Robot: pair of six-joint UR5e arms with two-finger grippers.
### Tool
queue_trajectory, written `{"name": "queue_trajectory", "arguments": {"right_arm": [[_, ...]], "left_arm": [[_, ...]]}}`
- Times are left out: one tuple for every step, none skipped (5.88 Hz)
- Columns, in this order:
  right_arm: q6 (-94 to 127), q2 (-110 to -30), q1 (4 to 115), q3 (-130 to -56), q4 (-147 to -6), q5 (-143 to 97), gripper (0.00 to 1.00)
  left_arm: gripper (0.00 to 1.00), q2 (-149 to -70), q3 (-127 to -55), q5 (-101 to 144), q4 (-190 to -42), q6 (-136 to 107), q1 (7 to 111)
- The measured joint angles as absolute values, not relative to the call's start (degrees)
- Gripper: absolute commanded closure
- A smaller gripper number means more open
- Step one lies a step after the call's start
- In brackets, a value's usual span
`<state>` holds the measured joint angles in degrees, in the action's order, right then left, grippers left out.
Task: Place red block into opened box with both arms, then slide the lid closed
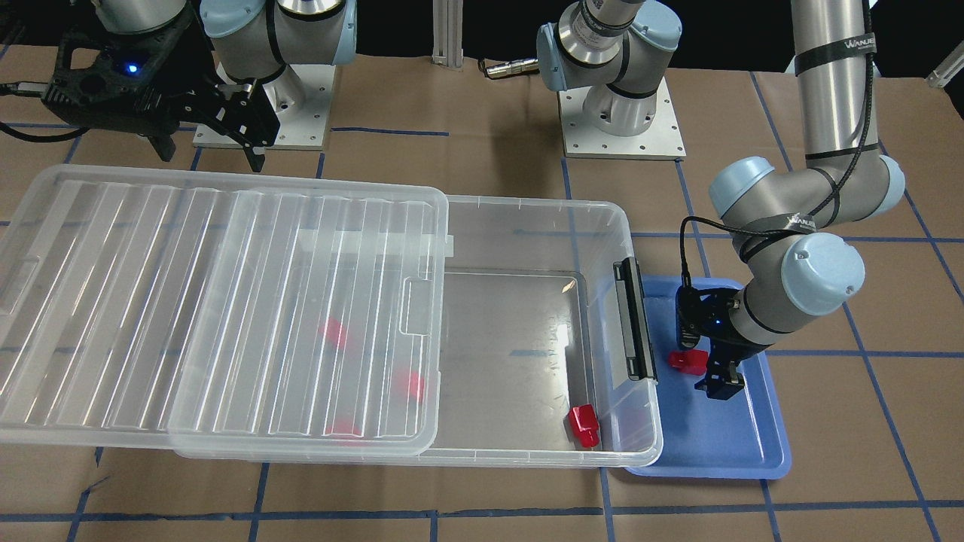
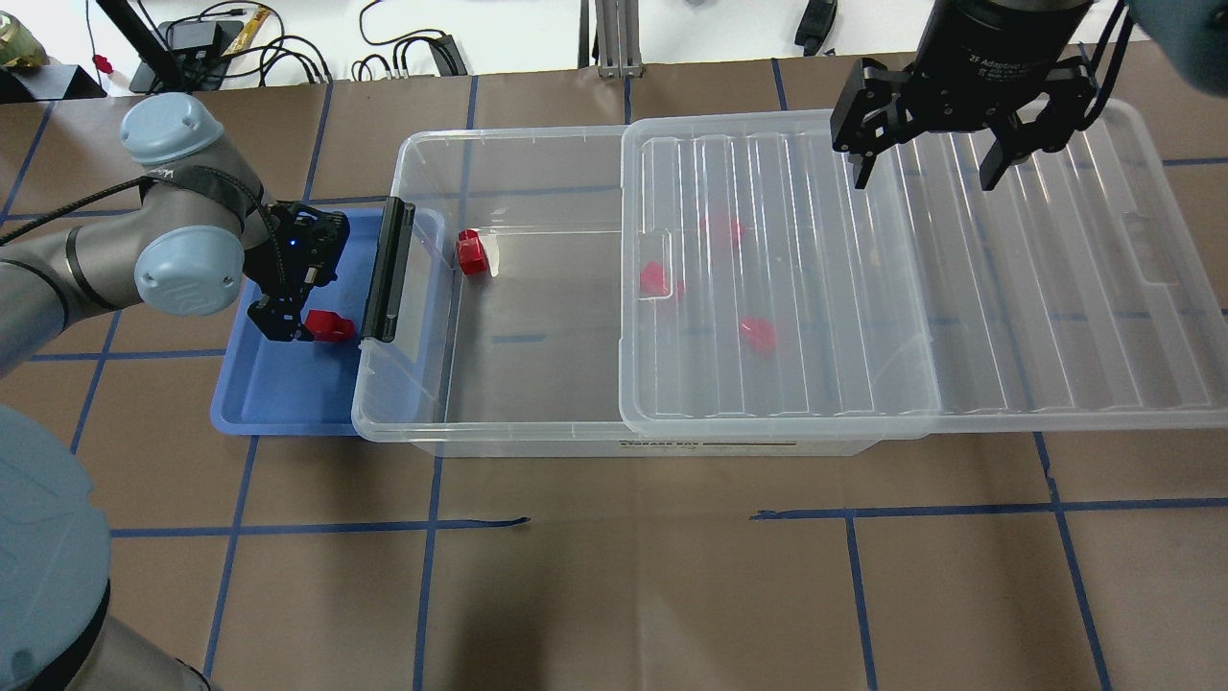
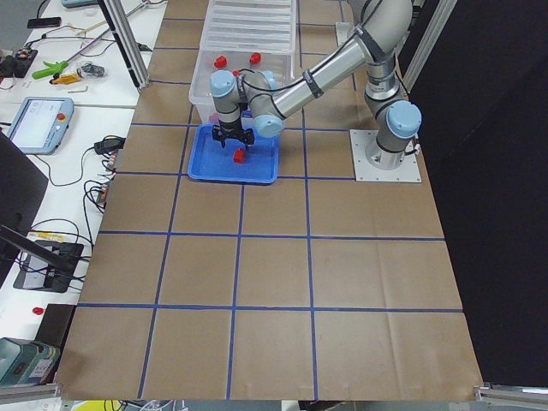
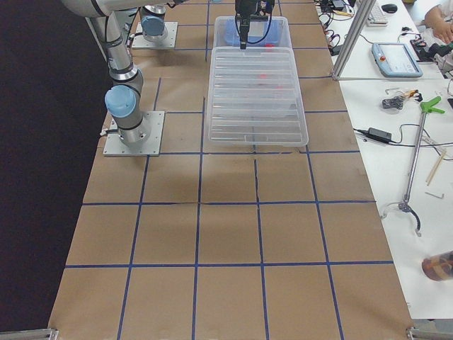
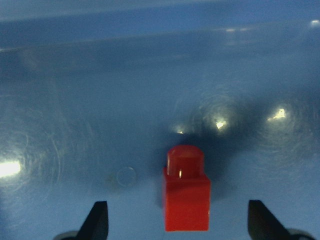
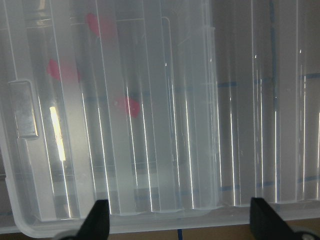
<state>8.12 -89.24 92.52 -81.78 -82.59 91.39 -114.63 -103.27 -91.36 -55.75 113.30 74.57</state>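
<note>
A red block (image 5: 186, 196) lies on the blue tray (image 2: 278, 403), stub end pointing away from the wrist camera. My left gripper (image 2: 293, 321) hangs low over it, open, with a finger on either side and not touching it. The clear box (image 2: 499, 437) stands beside the tray. Its ribbed lid (image 2: 959, 288) is slid partway off and covers the half away from the tray. Another red block (image 2: 471, 253) rests in the uncovered part, and three more show blurred under the lid. My right gripper (image 2: 923, 178) hovers open above the lid, holding nothing.
The box's black latch bar (image 2: 389, 274) stands between the tray and the box interior, close to my left gripper. The lid overhangs the box end far onto the brown paper table (image 2: 614, 576). Both arm bases (image 1: 621, 128) are bolted at the robot's side.
</note>
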Motion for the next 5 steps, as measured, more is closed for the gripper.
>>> {"name": "queue_trajectory", "arguments": {"right_arm": [[7.95, -89.19, 92.67, -81.95, -82.49, 90.63, 0.00], [7.58, -89.06, 92.70, -82.19, -82.46, 90.28, 0.00], [7.29, -89.09, 92.67, -82.95, -82.58, 90.14, 0.00], [7.02, -89.19, 92.63, -83.93, -82.91, 90.10, 0.00], [6.84, -89.25, 92.63, -84.28, -83.13, 90.09, 0.00]], "left_arm": [[0.46, -115.73, -103.40, -91.39, -55.63, 113.33, 74.17], [0.87, -116.22, -103.57, -91.35, -55.55, 113.56, 74.05], [0.98, -116.36, -103.53, -91.30, -55.51, 113.91, 74.02], [0.99, -116.25, -103.08, -91.34, -55.68, 114.03, 74.01], [0.99, -115.56, -102.44, -91.38, -56.12, 114.04, 74.02]]}}
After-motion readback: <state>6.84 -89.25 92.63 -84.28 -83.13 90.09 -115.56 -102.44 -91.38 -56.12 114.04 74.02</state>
